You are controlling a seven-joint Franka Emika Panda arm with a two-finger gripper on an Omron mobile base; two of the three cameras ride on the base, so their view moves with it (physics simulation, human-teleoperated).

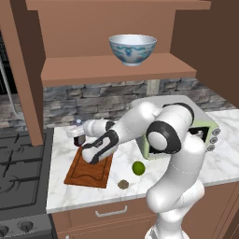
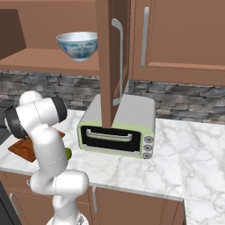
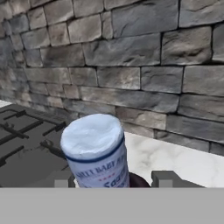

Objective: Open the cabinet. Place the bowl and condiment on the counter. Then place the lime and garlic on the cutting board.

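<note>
Rendered home kitchen. Evidence: brown wooden wall cabinets (image 2: 176, 35) with silver bar handles across the top of frame, grey stone backsplash (image 3: 131, 65) behind, white grey-veined marble counter (image 2: 193, 149) mid-frame, black gas stove top (image 1: 18, 172) at lower left, pale green toaster oven (image 2: 118, 127) centre, reddish-brown wooden cutting board (image 1: 88, 170) on the counter.

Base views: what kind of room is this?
A simulated home kitchen, by the look of it: a black stove top beside a marble counter, a toaster oven on it, and an open wall cabinet holding a bowl.
</note>
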